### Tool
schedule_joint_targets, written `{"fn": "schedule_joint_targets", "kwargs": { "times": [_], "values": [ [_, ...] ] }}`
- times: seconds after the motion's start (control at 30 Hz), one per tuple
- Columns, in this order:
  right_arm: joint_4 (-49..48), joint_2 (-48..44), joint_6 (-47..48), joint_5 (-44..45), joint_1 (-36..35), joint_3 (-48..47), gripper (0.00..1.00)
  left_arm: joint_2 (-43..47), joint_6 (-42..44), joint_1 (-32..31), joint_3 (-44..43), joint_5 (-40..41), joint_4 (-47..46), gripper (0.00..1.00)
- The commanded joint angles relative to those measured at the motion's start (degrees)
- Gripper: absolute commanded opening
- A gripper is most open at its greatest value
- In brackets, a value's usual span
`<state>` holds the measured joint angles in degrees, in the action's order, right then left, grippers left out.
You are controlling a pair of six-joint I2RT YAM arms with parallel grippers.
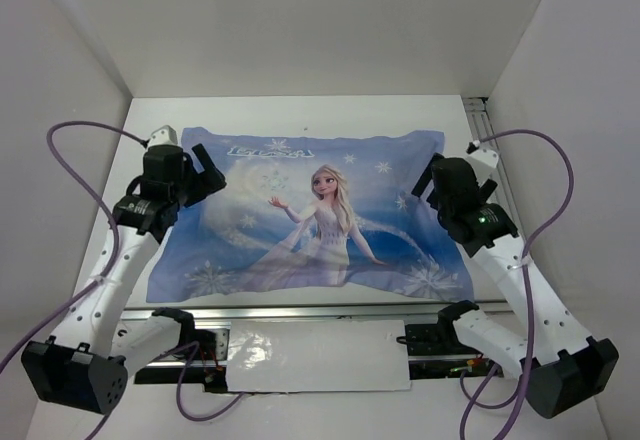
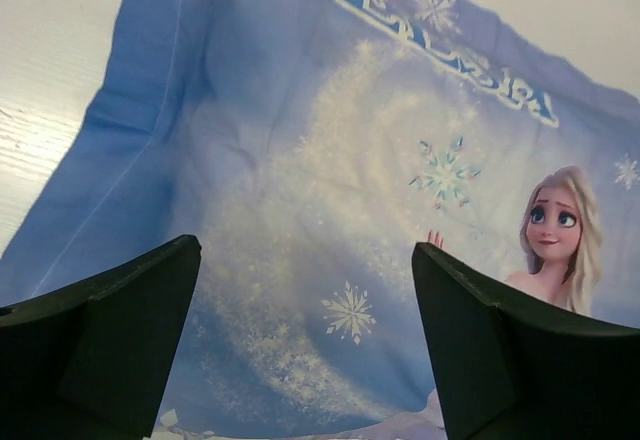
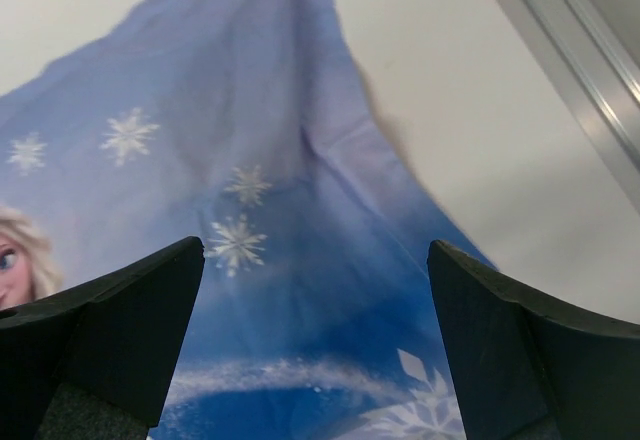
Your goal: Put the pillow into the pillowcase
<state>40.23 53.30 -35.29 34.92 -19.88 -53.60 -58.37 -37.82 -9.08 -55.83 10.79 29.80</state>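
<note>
The blue pillowcase (image 1: 310,215) with the blonde princess print lies face up across the middle of the table and looks plump. No part of the pillow shows; it is hidden. My left gripper (image 1: 210,168) hovers open over the case's left part, its jaws wide apart above the snowflake print (image 2: 305,248) with nothing between them. My right gripper (image 1: 425,182) hovers open over the case's right edge (image 3: 315,247), also with nothing in it. The pillowcase fills the left wrist view (image 2: 300,140), and its right corner shows in the right wrist view (image 3: 270,160).
A metal rail (image 1: 320,310) runs along the table's near edge, with a white sheet (image 1: 310,355) in front of it. Another rail (image 1: 490,130) borders the right side (image 3: 570,40). White walls close in left, right and behind. Purple cables loop off both arms.
</note>
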Motion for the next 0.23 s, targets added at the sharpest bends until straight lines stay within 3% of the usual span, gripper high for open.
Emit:
{"fn": "schedule_joint_targets", "kwargs": {
  "times": [0.0, 0.2],
  "values": [
    [-10.3, -0.3, 5.5, -3.5, 0.2, -1.2, 1.00, 1.3, -2.2, 0.2, -5.0, 4.3, 5.3, 1.00],
    [-16.7, -0.7, 8.7, -6.7, 0.8, -2.3, 1.00, 0.8, -4.4, 0.7, -8.6, 7.8, 10.9, 1.00]
  ]
}}
